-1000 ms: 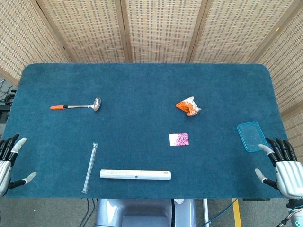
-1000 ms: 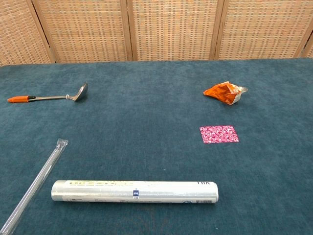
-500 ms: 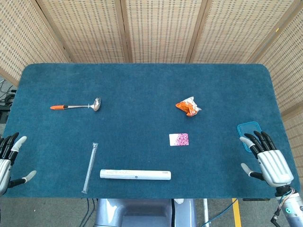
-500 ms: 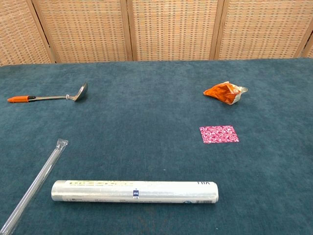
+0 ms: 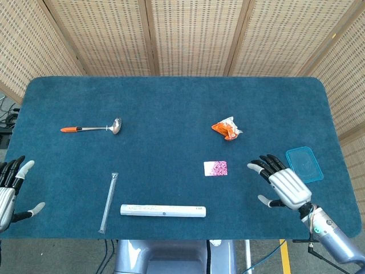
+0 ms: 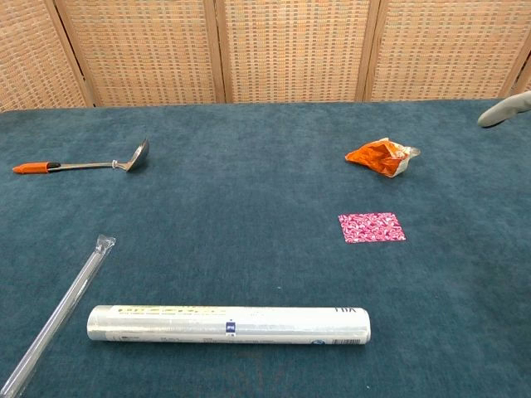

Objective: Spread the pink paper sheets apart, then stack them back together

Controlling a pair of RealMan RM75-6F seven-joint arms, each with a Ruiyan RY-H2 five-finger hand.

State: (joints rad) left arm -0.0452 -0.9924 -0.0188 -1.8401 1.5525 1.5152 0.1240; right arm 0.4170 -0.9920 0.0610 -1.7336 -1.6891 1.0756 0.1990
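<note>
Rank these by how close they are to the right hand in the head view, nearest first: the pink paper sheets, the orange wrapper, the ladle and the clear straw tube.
From the right hand:
1. Pink paper sheets, just to its left.
2. Orange wrapper, farther up the table, left of the hand.
3. Clear straw tube, across the table near the front edge.
4. Ladle, far left and farther back.

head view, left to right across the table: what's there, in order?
left hand → ladle → clear tube → long white roll → pink paper sheets → orange wrapper → right hand → blue lid
</note>
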